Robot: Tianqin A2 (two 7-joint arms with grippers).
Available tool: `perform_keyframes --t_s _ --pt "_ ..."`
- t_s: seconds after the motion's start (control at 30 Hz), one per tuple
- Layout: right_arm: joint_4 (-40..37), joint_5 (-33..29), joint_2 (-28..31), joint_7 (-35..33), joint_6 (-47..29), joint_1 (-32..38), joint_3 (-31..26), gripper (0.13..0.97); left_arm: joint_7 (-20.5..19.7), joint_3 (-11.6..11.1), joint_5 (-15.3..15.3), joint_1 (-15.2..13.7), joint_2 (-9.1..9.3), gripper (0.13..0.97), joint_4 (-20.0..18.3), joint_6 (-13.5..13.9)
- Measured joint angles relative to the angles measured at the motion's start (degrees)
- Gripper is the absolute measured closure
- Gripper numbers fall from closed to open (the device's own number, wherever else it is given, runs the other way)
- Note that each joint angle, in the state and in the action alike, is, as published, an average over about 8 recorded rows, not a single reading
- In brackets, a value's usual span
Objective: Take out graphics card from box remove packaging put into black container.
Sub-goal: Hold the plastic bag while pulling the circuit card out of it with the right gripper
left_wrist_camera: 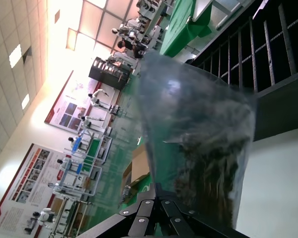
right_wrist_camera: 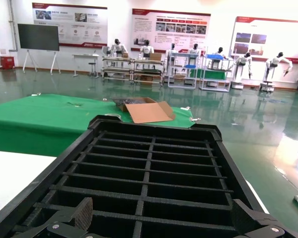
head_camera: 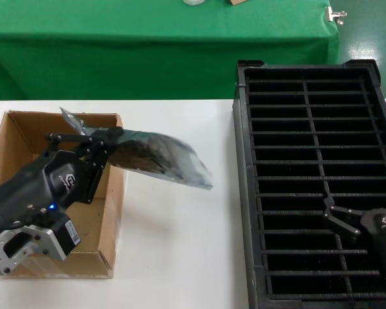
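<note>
The packaging (head_camera: 157, 158), a crinkled silvery-grey bag with a dark flat shape inside that is judged to be the graphics card, is being held in the air over the right wall of the box (head_camera: 26, 187), its free end reaching out toward three o'clock above the white surface (head_camera: 180, 257). It is being pinched at its nine o'clock edge by the fingers of the left gripper (head_camera: 100, 149), which are closed on the bag. In the left wrist view the bag (left_wrist_camera: 198, 144) is being seen hanging wide from the closed fingertips (left_wrist_camera: 156, 208), the dark contents lying low inside it.

The step in hand is judged to be holding the wrapped card still while the right gripper comes to take it. The bag is best carried level and kept well gripped, since the card could slide out of it; a second hold from the other arm will likely be needed before the wrapping is pulled off.

The part of the box floor that can be seen is showing nothing lying on it. At three o'clock the black container (head_camera: 244, 193) is standing with its ribbed slots unfilled. The right gripper (head_camera: 334, 215) is hovering over its near slots, fingers spread wide and holding nothing (right_wrist_camera: 154, 225).
</note>
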Motion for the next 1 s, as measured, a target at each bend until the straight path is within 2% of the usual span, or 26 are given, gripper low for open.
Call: perform_keyframes --t_s 0.3,0.5,0.8,1.0 --pt "2.6 1.1 0.9 0.1 -4.7 0.4 -0.4 0.129 0.0 0.0 0.0 0.0 0.0 0.958 0.0 0.0" --pt "6.8 2.3 4.1 2.6 -11.0 1.8 -4.4 0.129 0.0 0.0 0.0 0.0 0.0 0.958 0.0 0.0" --pt "8.5 3.3 7.1 5.5 -19.5 6.3 -10.8 0.165 0.0 0.0 0.0 0.0 0.0 0.958 0.0 0.0" --pt "6.0 2.1 6.1 6.1 -21.4 10.9 -13.7 0.242 0.0 0.0 0.0 0.0 0.0 0.958 0.0 0.0"
